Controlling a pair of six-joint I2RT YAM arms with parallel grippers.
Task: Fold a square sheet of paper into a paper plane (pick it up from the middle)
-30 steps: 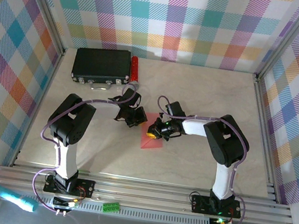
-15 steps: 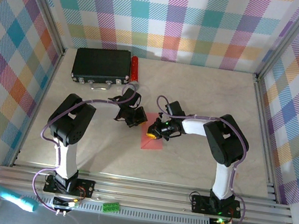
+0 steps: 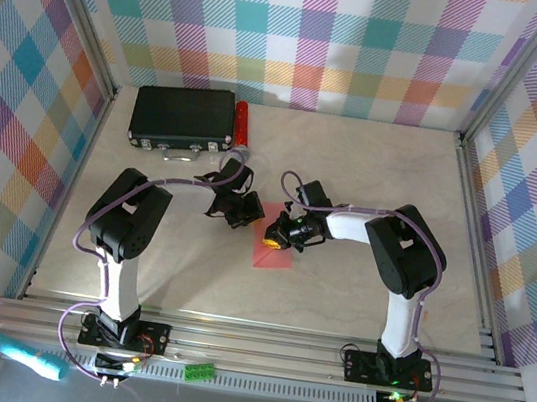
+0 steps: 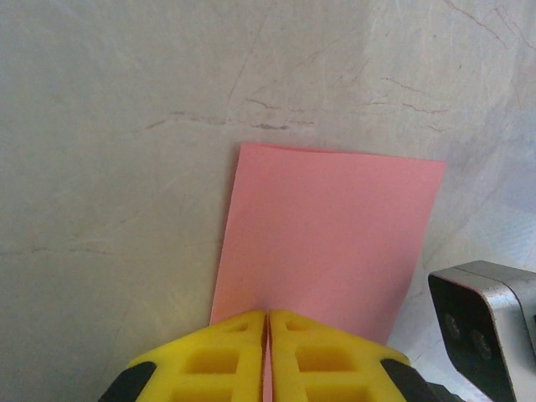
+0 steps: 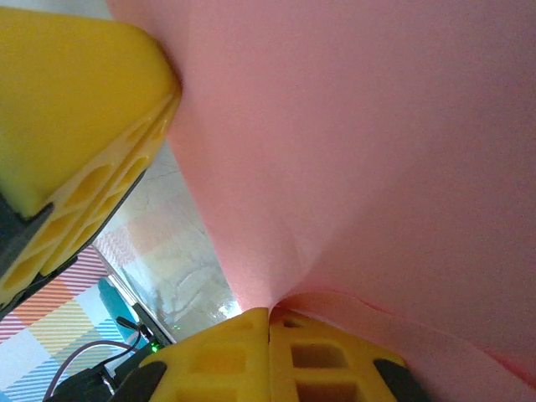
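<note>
Two pinches on one sheet: I am seeing the left gripper (image 4: 266, 314) with its yellow fingers (image 4: 209, 352) pressed together on the near edge of the square sheet of paper (image 4: 331, 234), and the right gripper (image 5: 269, 311) likewise clamped narrow on a puckered bit of the same pink sheet. Paper is sitting near the middle of the table (image 3: 373, 176) between the two wrists, reading as a rectangle from the left wrist, so I am judging it already halved; lying flat or slightly lifted there, cannot tell. Right wrist is showing it draping and bulging between the pinches. I am judging this a fold-and-align step. Doing it well: I am planning on moving both arms together, never pulling apart or it tears, bringing edge onto edge squarely, and lowering it to the table before loosening either side.
</note>
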